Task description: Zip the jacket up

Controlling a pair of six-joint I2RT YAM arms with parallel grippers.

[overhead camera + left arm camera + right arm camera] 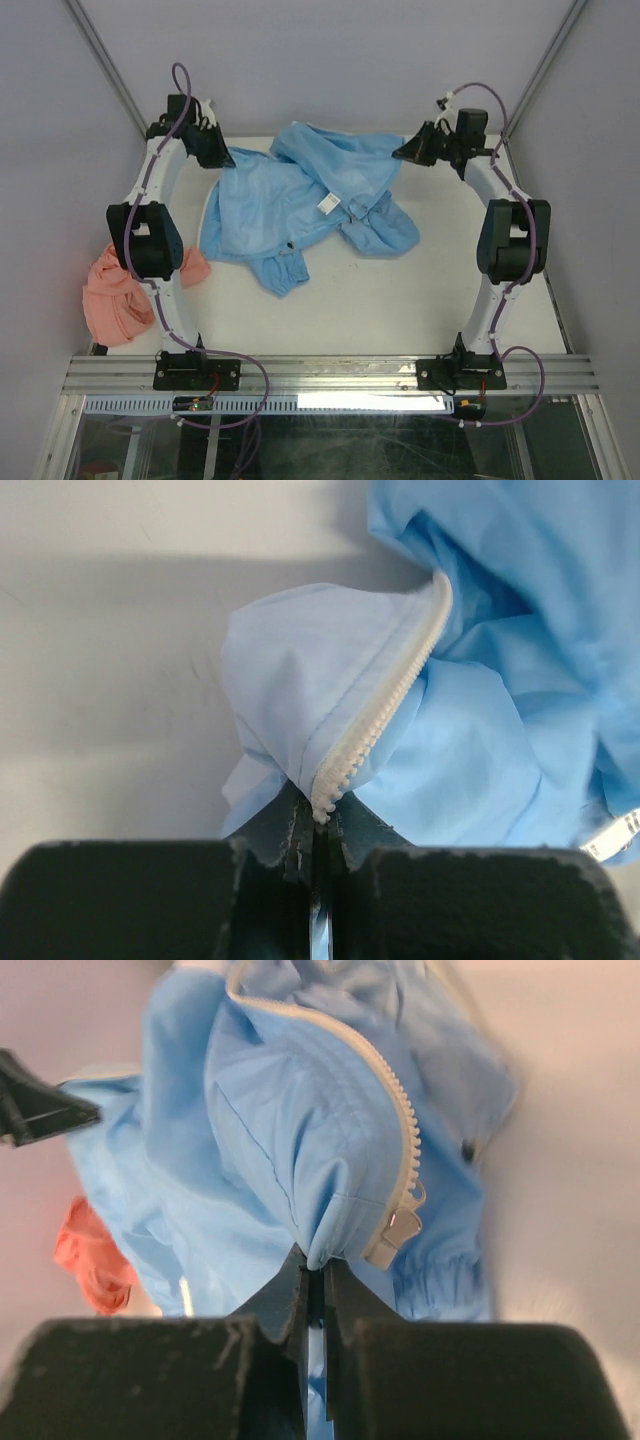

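Two hands grip the light blue jacket (290, 200), one at each far corner of the heap, and both are pinched closed on it. The jacket lies crumpled on the white tabletop (400, 300) toward the far side, between the two arms, with a gathered elastic cuff (285, 275) pointing toward the near edge and a small white label (327, 204) showing near its middle. The left hand (222, 155) meets the garment's far left edge; in the left wrist view its dark fingers (270, 830) are clamped together on the end of a strip of white zipper (385, 710) teeth, which runs up and away along a raised fold of cloth. The right hand (403, 152) meets the far right edge; in the right wrist view its fingers have closed on a fold of blue fabric just beside the zipper's slider (400, 1225), and the other row of teeth curves away over the lifted cloth. The two zipper halves lie apart, unjoined. A salmon-pink garment (115, 290) sits bunched at the tabletop's left edge, beside the left arm and apart from the jacket.
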